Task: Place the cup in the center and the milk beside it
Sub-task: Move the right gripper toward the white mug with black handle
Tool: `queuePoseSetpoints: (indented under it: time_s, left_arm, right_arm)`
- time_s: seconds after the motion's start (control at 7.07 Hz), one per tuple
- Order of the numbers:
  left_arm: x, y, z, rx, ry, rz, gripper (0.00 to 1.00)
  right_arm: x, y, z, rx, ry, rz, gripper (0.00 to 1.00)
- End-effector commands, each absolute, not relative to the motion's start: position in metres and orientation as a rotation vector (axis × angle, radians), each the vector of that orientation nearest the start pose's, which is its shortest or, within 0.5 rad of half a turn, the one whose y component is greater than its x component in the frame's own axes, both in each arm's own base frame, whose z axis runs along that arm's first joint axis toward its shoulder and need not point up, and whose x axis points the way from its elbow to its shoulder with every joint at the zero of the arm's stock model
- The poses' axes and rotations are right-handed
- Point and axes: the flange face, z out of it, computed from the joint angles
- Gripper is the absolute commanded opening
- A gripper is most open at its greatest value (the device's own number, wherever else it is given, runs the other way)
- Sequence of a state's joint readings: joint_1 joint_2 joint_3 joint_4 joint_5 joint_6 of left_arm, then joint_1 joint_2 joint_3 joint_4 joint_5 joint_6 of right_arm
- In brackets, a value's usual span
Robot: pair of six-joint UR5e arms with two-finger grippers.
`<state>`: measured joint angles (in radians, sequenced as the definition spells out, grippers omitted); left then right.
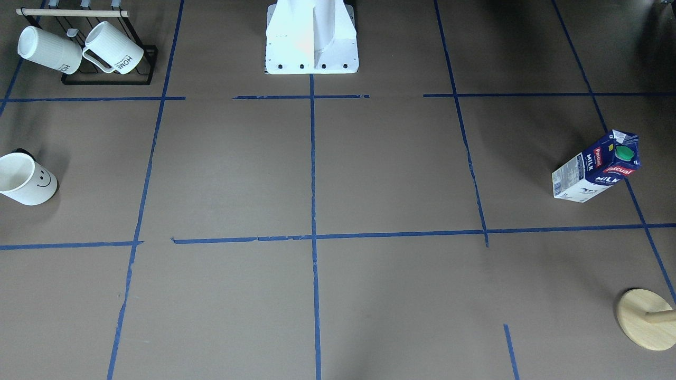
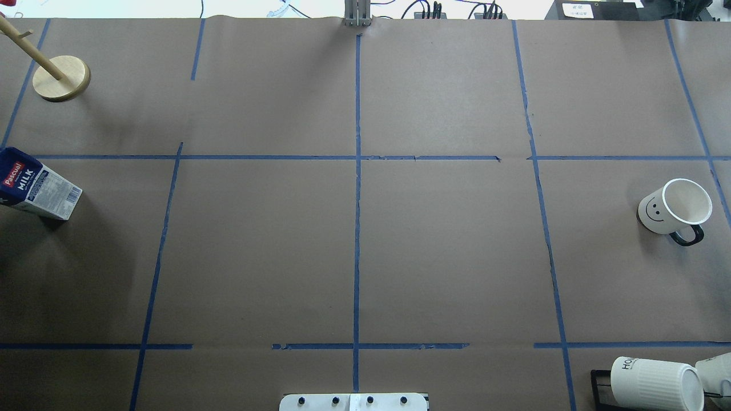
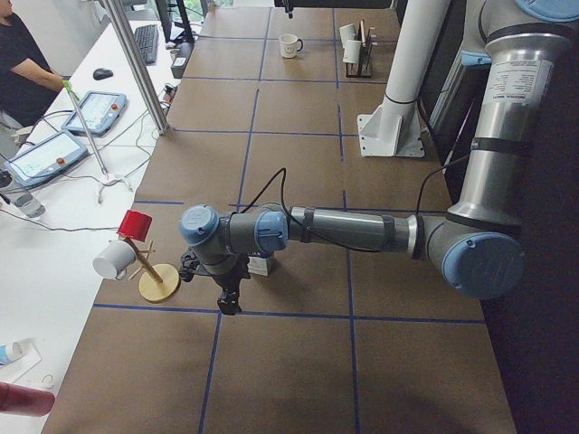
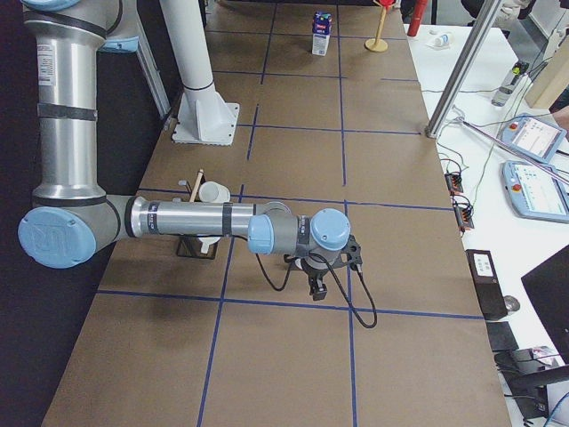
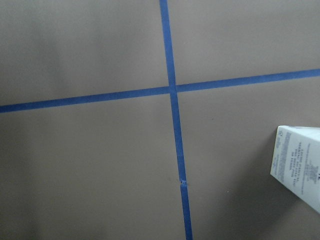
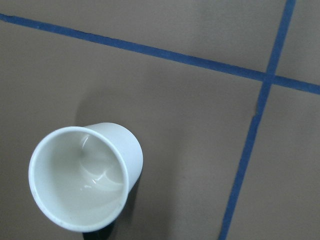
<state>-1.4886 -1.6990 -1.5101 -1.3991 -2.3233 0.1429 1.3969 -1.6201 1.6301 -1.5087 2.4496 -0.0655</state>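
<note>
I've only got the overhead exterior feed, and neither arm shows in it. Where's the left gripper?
Observer: Exterior left shows the left gripper low over the table; its wrist camera catches the milk at the frame's edge.
Operator: And the right one?
Observer: The right gripper is low too; its wrist camera looks down into the cup.
Operator: The milk's top is cropped here. Cap on?
Observer: Yes, the front-facing view shows its green cap in place.

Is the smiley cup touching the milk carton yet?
Apart. The overhead view shows the cup at the far right of the table and the milk carton at its far left, nearly the table's full width between them.
</note>
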Motion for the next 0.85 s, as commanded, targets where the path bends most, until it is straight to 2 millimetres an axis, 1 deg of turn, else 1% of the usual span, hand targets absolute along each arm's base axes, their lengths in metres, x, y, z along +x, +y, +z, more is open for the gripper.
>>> queuePoseSetpoints:
  time_s: [0.0,0.14,0.42,0.57,0.71]
  left_arm:
    - [-0.02,-0.544,0.635,-0.038,0.756,0.191,1.0]
    - [-0.02,-0.544,0.637,-0.032,0.755,0.193,1.0]
    - [-0.02,-0.544,0.635,-0.027,0.755,0.196,1.0]
    - [-0.02,-0.543,0.635,-0.026,0.757,0.198,1.0]
    - [-0.02,-0.543,0.635,-0.026,0.757,0.198,1.0]
  right_arm:
    - [-0.081,-0.478,0.636,0.036,-0.818,-0.172,0.98]
    - [-0.092,-0.478,0.651,0.03,-0.815,-0.161,0.98]
    - [-0.097,-0.488,0.658,0.034,-0.816,-0.16,0.97]
    - [-0.101,-0.489,0.657,0.032,-0.816,-0.167,0.87]
    - [-0.102,-0.489,0.657,0.025,-0.82,-0.153,0.4]
